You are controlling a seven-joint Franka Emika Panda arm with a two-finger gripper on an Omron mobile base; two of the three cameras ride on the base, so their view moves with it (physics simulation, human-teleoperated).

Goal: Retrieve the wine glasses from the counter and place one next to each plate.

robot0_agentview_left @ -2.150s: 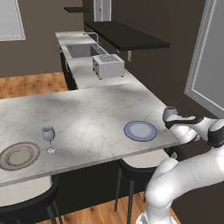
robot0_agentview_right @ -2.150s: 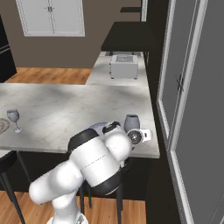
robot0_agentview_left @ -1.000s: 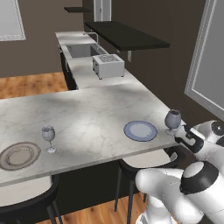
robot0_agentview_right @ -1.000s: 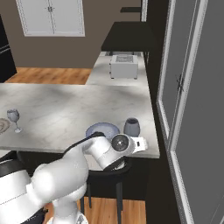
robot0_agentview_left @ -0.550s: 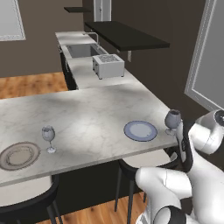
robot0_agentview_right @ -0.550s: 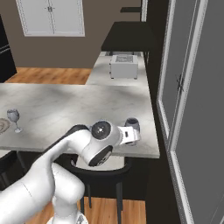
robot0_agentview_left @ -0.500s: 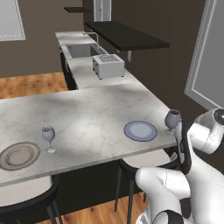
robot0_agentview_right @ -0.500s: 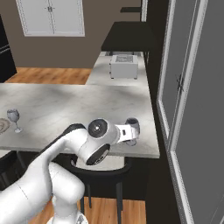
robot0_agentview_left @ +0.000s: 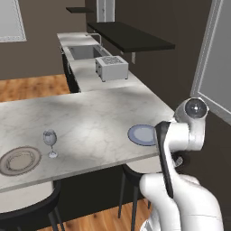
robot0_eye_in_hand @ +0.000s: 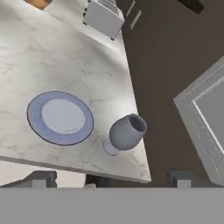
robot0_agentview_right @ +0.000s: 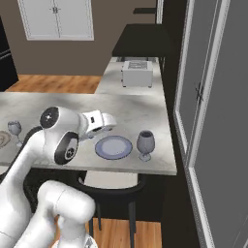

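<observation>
The wider wine glass (robot0_eye_in_hand: pixel 126 132) stands upright on the marble top with stools, just right of the blue-grey plate (robot0_eye_in_hand: pixel 60 117), close to the top's corner. The right base view shows that glass (robot0_agentview_right: pixel 145 144) and that plate (robot0_agentview_right: pixel 113 147) too. My gripper (robot0_eye_in_hand: pixel 113 178) hangs open above and in front of them, nothing between its fingers; its white hand (robot0_agentview_right: pixel 98 122) hovers left of the plate. The smaller wine glass (robot0_agentview_left: pixel 50 142) stands right of the beige plate (robot0_agentview_left: pixel 19 160) at the far left. My arm (robot0_agentview_left: pixel 180 135) hides part of the blue-grey plate (robot0_agentview_left: pixel 140 134).
The counter (robot0_agentview_left: pixel 88 79) runs back from the marble top and carries a white toaster (robot0_agentview_left: pixel 111 67) and a sink (robot0_agentview_left: pixel 83 52). Black stools (robot0_agentview_right: pixel 114 186) stand under the near edge. A grey door panel (robot0_agentview_right: pixel 213 111) rises close on the right.
The gripper has drawn back from the wider glass, which stays standing beside the blue-grey plate. The arm has swung up and toward the base.
</observation>
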